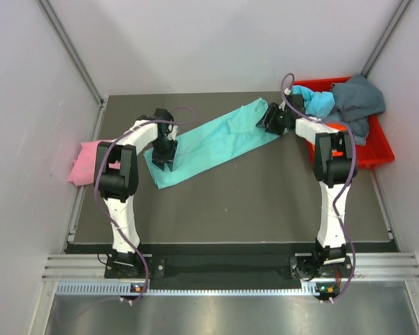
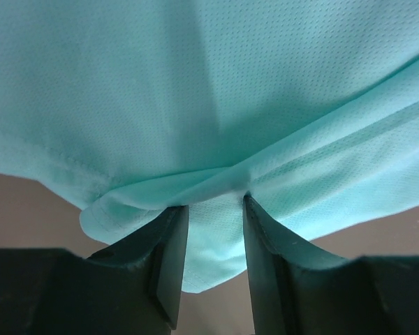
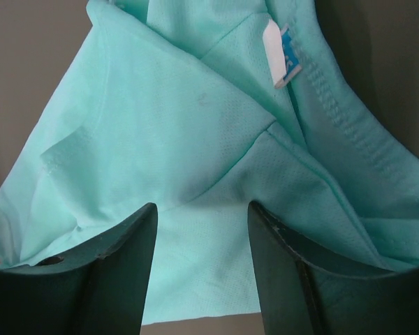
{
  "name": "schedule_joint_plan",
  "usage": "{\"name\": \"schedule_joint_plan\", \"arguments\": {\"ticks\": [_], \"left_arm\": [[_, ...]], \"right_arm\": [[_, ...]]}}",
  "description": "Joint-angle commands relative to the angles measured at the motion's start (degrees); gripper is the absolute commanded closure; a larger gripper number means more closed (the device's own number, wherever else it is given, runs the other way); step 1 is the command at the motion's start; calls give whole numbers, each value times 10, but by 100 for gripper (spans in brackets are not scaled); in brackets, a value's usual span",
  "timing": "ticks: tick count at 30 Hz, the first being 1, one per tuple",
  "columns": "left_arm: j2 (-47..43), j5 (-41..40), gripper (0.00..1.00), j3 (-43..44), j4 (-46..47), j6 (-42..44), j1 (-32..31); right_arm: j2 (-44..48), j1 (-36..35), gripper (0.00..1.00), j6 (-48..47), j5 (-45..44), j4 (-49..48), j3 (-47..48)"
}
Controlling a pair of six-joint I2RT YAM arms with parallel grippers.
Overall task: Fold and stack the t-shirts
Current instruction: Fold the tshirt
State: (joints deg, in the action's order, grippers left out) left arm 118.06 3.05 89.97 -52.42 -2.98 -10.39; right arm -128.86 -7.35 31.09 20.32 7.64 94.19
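Teal t-shirt (image 1: 216,139) looks light and limp, best taken at hem and collar edges; left pincer (image 2: 215,204) half-closed astride hem fold, grip uncertain; right pincer (image 3: 202,209) open over collar end.

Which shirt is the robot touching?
The teal t-shirt, lying between both arms' fingers. The pink shirt lies at the left edge; blue shirt and grey shirt sit in the red bin.

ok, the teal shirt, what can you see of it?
The teal shirt is fine mesh knit with stitched hems and a white-and-blue tag at one end. It lies creased as a long diagonal band on the table, near-left to far-right. The left gripper is part open over the near-left end; the right gripper straddles the tag end.
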Motion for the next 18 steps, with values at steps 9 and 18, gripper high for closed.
{"name": "schedule_joint_plan", "arguments": {"ticks": [9,18], "left_arm": [[-8,-59,57,-45,13,7,-61],[-8,-71,55,-67,18,9,-109]], "right_arm": [[-72,-20,45,-40,-32,39,137],[-107,-21,44,-106,-37,97,227]]}}
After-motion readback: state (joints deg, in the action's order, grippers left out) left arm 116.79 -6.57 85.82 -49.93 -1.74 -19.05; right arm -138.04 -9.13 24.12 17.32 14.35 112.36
